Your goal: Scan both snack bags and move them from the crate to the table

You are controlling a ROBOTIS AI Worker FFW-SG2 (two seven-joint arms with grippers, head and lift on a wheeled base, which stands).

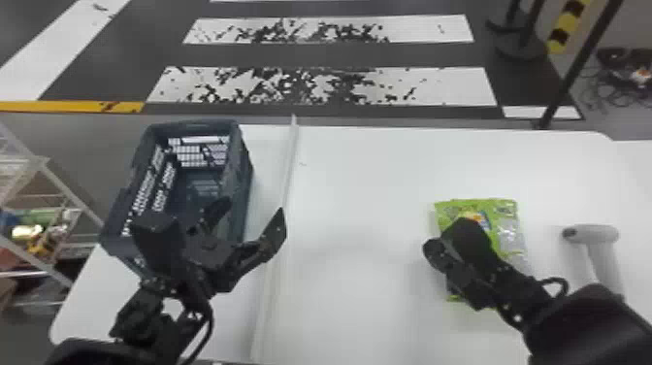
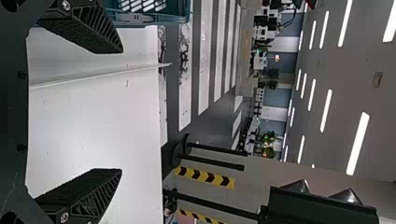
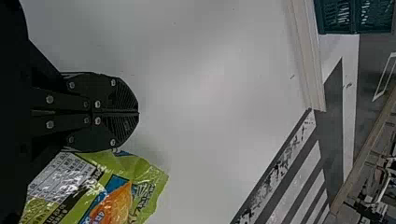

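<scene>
Pincer on the left arm: wide open, its two flat fingers well apart at the near end of the crate, one in line with the crate's opening and the other out to the right of it; I see nothing gripped between them.
Pincer on the right arm: clenched, both tips pressed together, nothing between them; it hangs at the snack bag's left edge, the wrist hiding part of the packet. Whether it touches the bag, I cannot tell.
Pincers, counted: two, one open, one clenched.
Green snack bag: one that I can see, lying flat on the right part of the worktop, outside the crate.
Crate: one, dark blue-grey with slotted walls, standing upright at the left; the arm hides part of its inside.
Handheld scanner: one, pale grey, lying near the bag, on its right.
White strip: one, running between crate and bag.
Worktop: one white top beneath crate and bag.
</scene>
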